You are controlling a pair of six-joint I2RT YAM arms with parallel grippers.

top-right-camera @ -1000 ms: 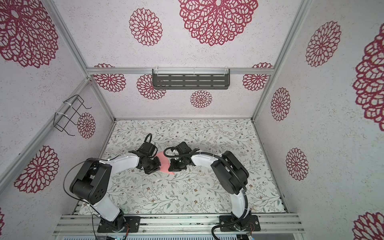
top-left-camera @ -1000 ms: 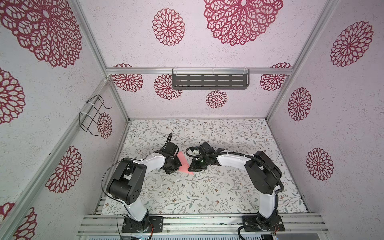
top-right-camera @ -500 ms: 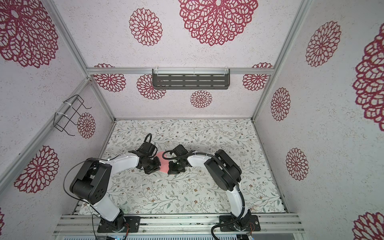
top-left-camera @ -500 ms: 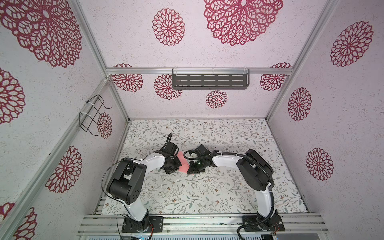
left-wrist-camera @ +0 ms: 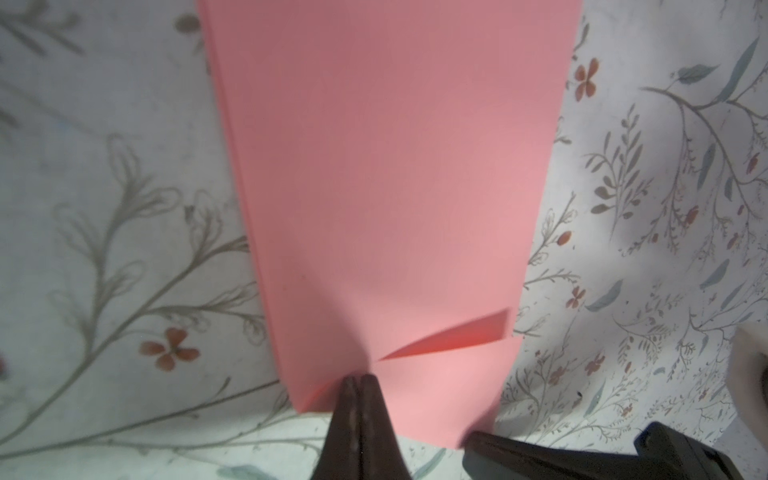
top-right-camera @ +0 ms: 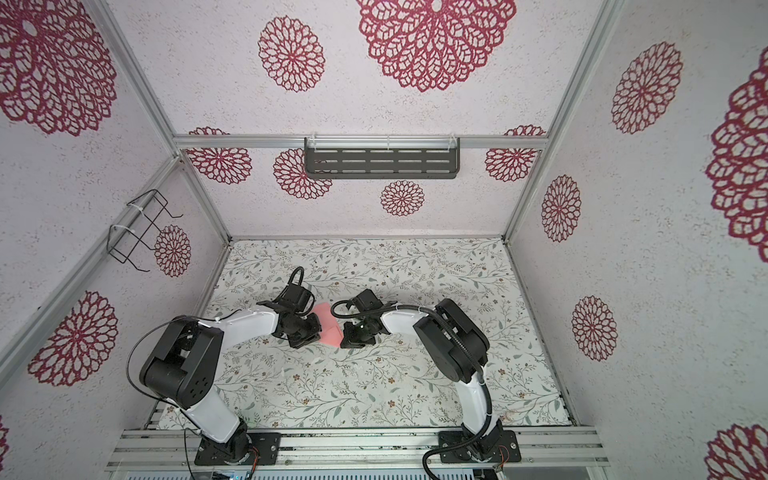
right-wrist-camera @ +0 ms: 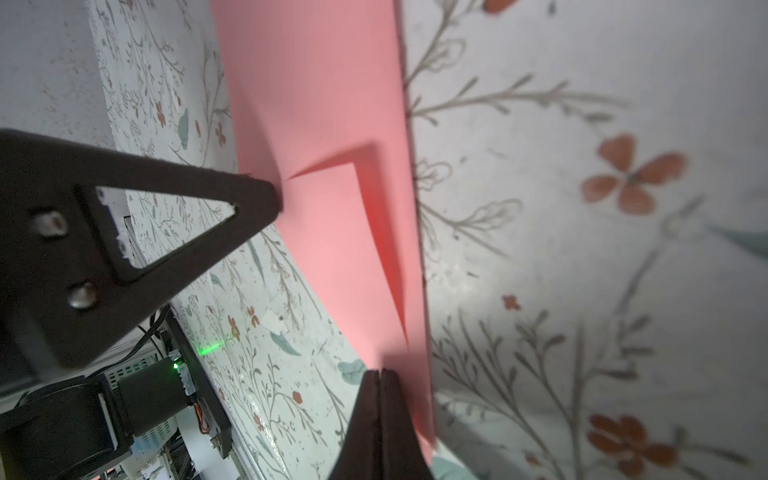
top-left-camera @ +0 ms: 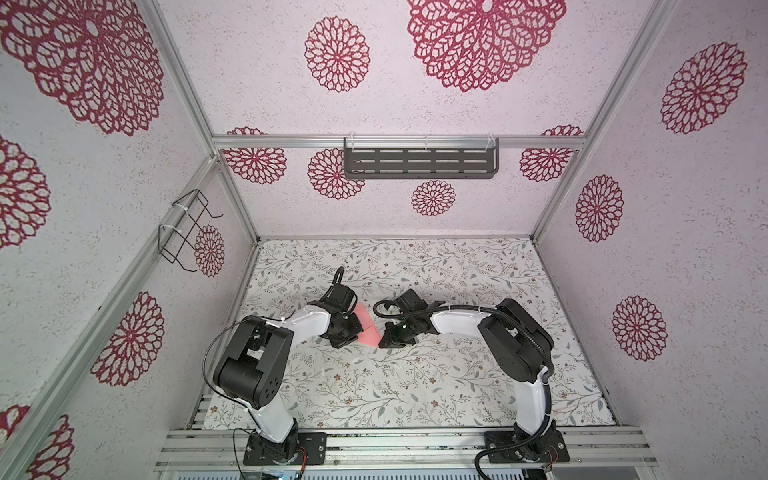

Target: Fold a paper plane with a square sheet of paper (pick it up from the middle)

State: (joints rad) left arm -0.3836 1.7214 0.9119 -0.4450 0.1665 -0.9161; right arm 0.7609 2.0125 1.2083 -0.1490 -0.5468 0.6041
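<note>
Top views: folded square sheet of paper [top-left-camera: 369, 331] [top-right-camera: 328, 328] flat on floral table [top-left-camera: 415, 386], frame centre, between left gripper [top-left-camera: 351, 336] and right gripper [top-left-camera: 385, 340].

Left wrist: left gripper [left-wrist-camera: 358, 380] jaws together, bottom centre, tips on square sheet of paper [left-wrist-camera: 386, 187]; flap raised lower right.

Right wrist: right gripper [right-wrist-camera: 379, 374] jaws together, bottom centre, at sheet edge.

Top views: both are looking steeply down from high above the arm bases, facing the back wall, far enough to be taking in the whole floral-printed table [top-left-camera: 415, 386] [top-right-camera: 332, 386] and both arms.
Stereo overlap: the pair are sharing nearly the same scene, offset slightly sideways.
Left wrist view: is looking out along the left tool [left-wrist-camera: 358, 380], very near the thin salmon-pink square sheet of paper [left-wrist-camera: 386, 187].
Right wrist view: is looking along the right tool [right-wrist-camera: 379, 374], close above the table.
Wrist overlap: both are catching that paper and the opposite tool.
</note>
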